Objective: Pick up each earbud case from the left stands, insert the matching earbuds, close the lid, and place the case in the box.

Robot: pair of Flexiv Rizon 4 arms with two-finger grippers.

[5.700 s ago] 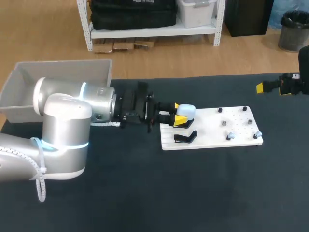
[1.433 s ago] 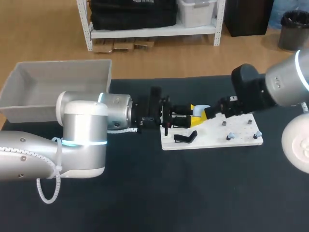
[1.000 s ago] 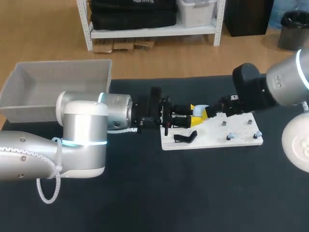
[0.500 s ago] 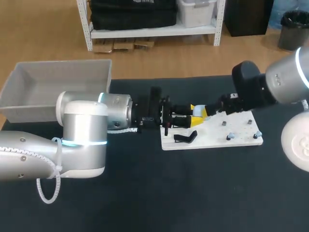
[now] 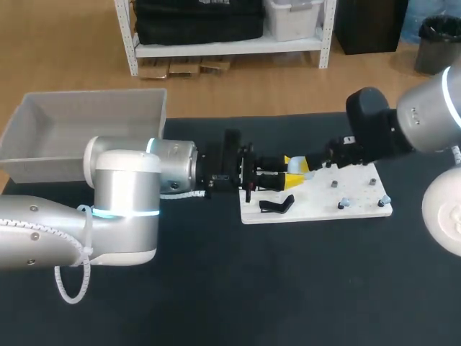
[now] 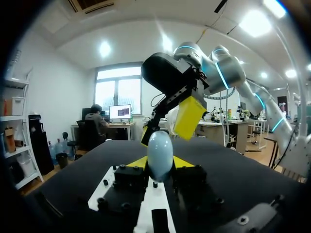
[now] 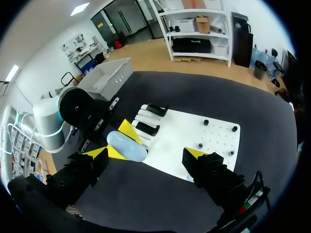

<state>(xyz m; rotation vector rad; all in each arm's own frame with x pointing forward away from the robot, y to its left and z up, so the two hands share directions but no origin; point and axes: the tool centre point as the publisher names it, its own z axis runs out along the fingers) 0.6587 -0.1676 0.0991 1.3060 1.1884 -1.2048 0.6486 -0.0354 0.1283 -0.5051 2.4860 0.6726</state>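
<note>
1. Progress, done:
   - The pale blue earbud case (image 6: pixel 160 148) is off its stand and clear of the white board (image 5: pixel 317 194).
   - The left gripper (image 6: pixel 160 164) is clamped on it, one yellow tip on each side.
2. Progress, in hand:
   - The right gripper (image 7: pixel 146 154) faces the left gripper across the case.
   - Its fingers stand wide apart, and the case sits between them, nearer one finger.
   - It grips nothing. This reads as the approach to open the lid.
3. Progress, left to do:
   - No gap shows at the lid, so it is judged closed.
   - Two small pale pieces, judged to be the earbuds (image 5: pixel 344 203), sit on the board, out beyond the right gripper and well apart from the case.
   - The remaining steps are to insert them, close the lid and place the case in the box.
   - The grey box (image 5: pixel 94 92) lies far behind the left gripper, beside that arm, and no case shows in it.
   - A black stand (image 5: pixel 276 205) sits just beside the left gripper. Whether it bears another case cannot be told.
4. Orientation of the case:
   - The case is an elongated, rounded body.
   - Its long axis appears to run straight out ahead of the left fingers, roughly level with the table.
   - The near end is held between the left fingertips, and the free rounded end points at the right gripper.
   - The position of the hinge and lid seam cannot be told.
</note>
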